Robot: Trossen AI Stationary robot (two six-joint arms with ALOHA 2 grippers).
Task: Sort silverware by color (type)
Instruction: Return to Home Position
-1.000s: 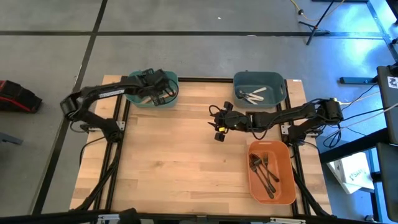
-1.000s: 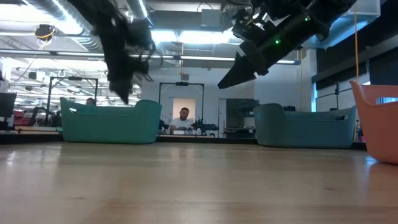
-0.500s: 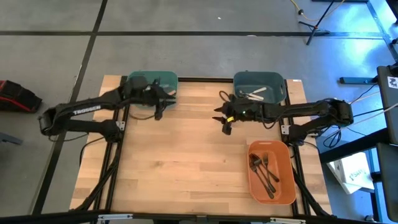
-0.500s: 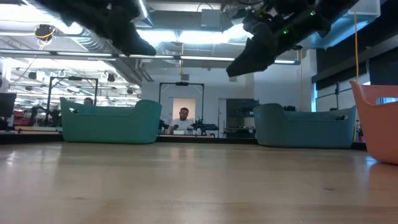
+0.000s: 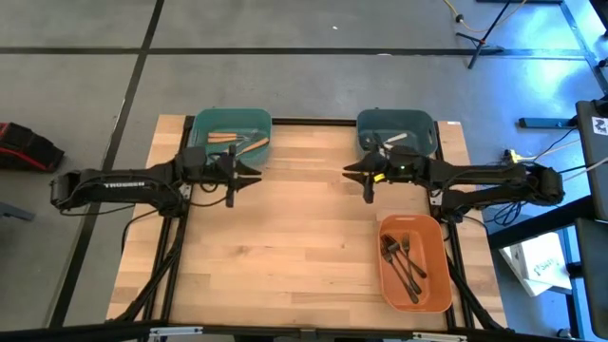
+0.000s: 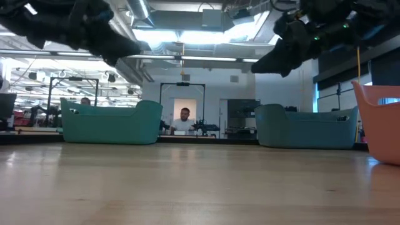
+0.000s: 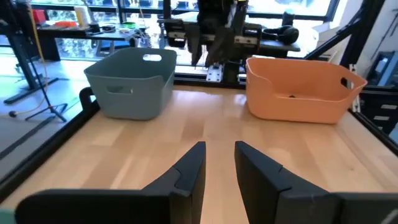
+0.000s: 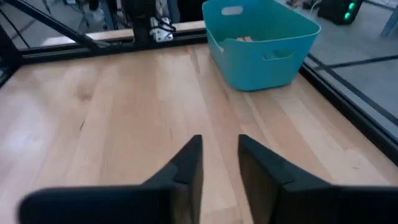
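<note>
The silverware lies sorted in three bins. Orange-handled pieces (image 5: 231,140) sit in the left teal bin (image 5: 256,122), and cream-handled pieces (image 5: 389,142) in the right teal bin (image 5: 425,123). Dark metal forks (image 5: 403,260) are in the orange bin (image 5: 437,302). My left gripper (image 5: 244,178) hovers above the bare table just near of the left teal bin; it is open and empty (image 7: 219,151). My right gripper (image 5: 355,174) hovers by the right teal bin's near-left corner and faces the left gripper. It is also open and empty (image 8: 219,144).
Bare wooden tabletop (image 5: 285,247) spreads between and near of the two grippers. The orange bin stands at the near right. A black frame (image 5: 313,121) runs along the table's far edge. In the low view both grippers (image 6: 128,47) (image 6: 259,65) hang well above the table; a person sits far behind.
My left gripper left the left teal bin, moving toward the near edge, and tipped from pointing down to nearly level as its arm folded back over its base at the left side. My right gripper drew back from the table's middle toward the right teal bin and rose a little.
</note>
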